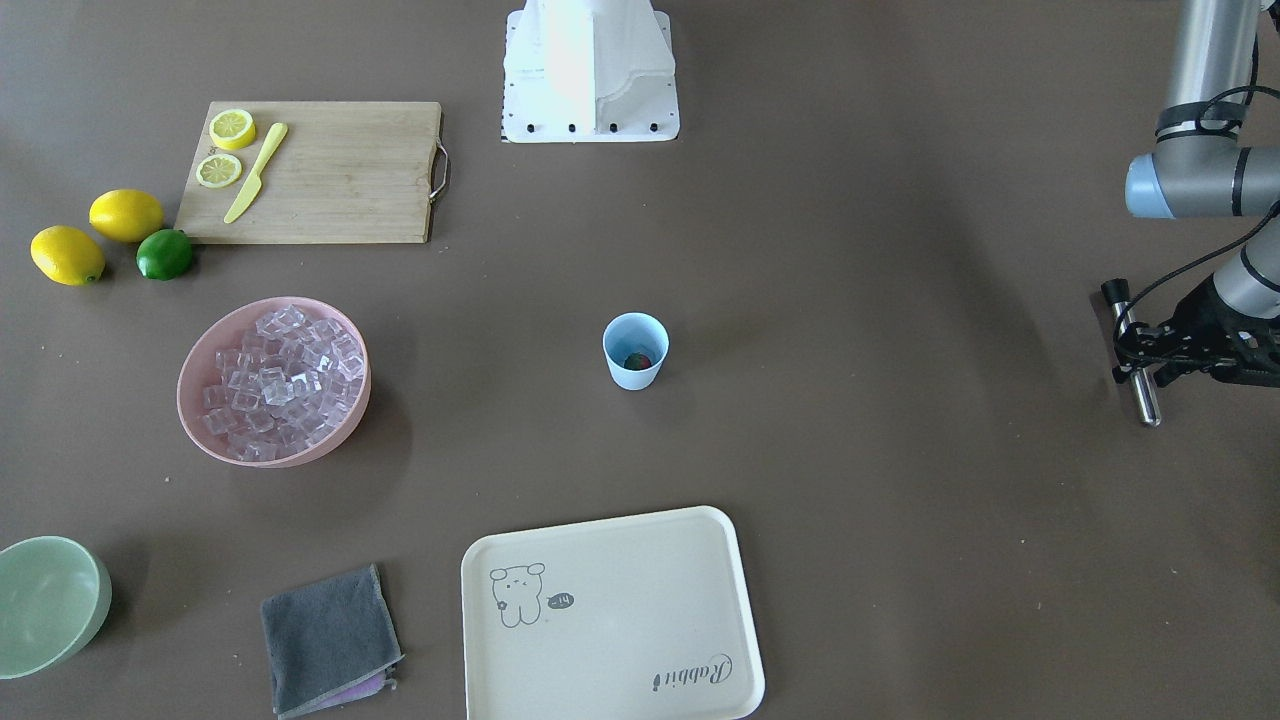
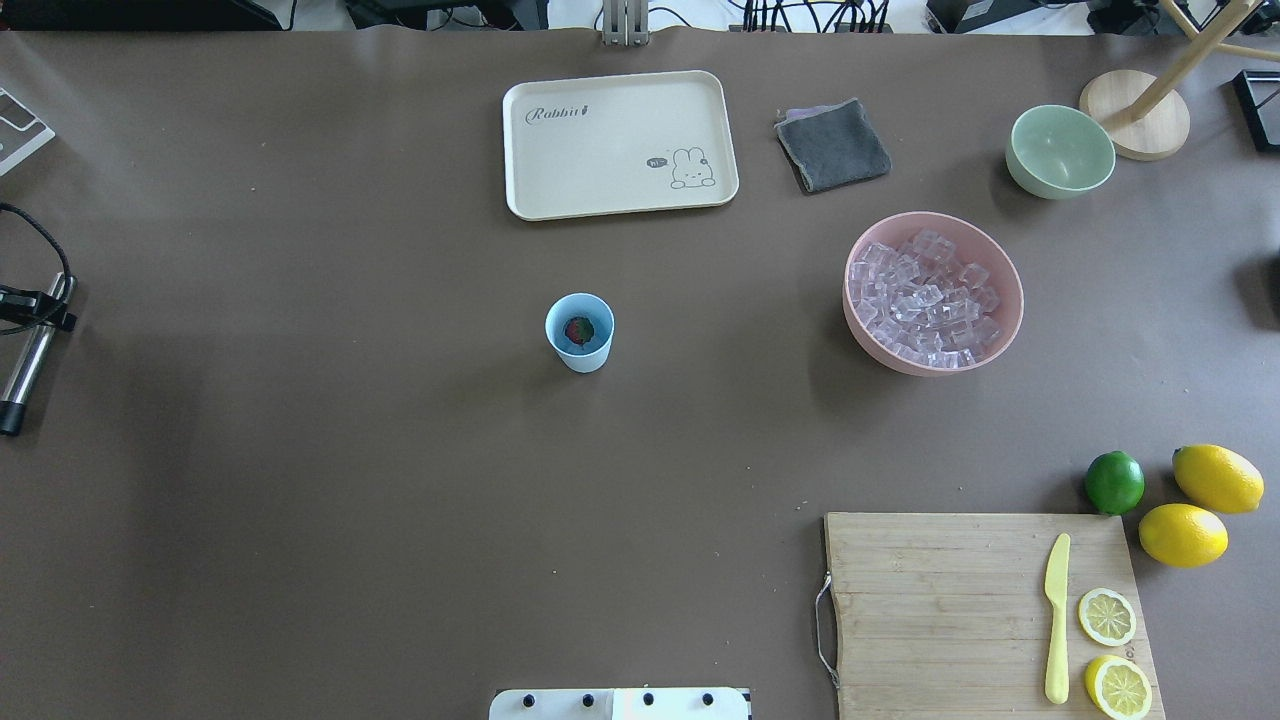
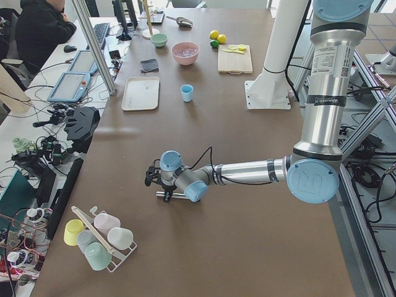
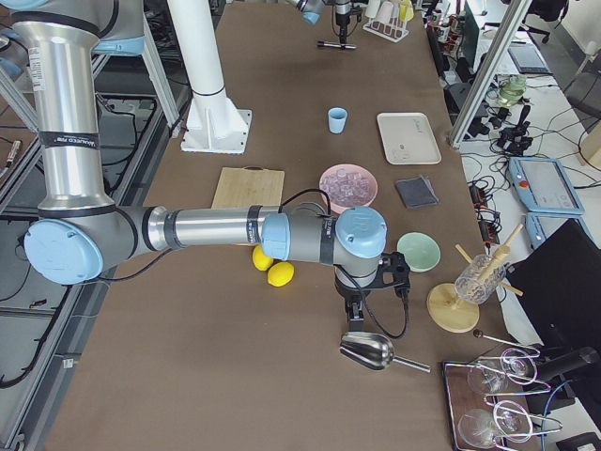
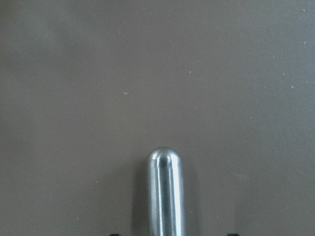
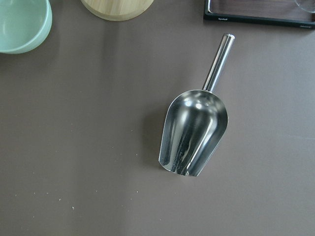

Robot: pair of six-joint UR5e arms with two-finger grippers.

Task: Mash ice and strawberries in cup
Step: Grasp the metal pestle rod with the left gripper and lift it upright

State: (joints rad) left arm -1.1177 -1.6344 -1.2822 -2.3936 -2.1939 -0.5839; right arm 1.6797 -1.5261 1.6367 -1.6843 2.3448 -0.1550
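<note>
The light blue cup (image 1: 633, 378) stands upright mid-table, also in the overhead view (image 2: 582, 357). A small red strawberry (image 1: 637, 360) lies inside it. The ice (image 1: 281, 374) fills a pink bowl (image 1: 334, 447), apart from the cup. My left gripper (image 1: 1134, 352) is far off at the table's edge, closing on a metal muddler rod (image 5: 165, 194). The rod also shows in the overhead view (image 2: 28, 360). My right gripper (image 4: 362, 303) shows only in the exterior right view, above a metal scoop (image 6: 195, 132) lying on the table. I cannot tell whether it is open or shut.
A cream tray (image 1: 610, 690) and a grey cloth (image 1: 328, 638) lie at the operators' side. A pale green bowl (image 1: 45, 600) stands near the scoop's end. A cutting board (image 1: 340, 175) carries lemon slices and a yellow knife, with two lemons and a lime (image 1: 164, 254) beside it.
</note>
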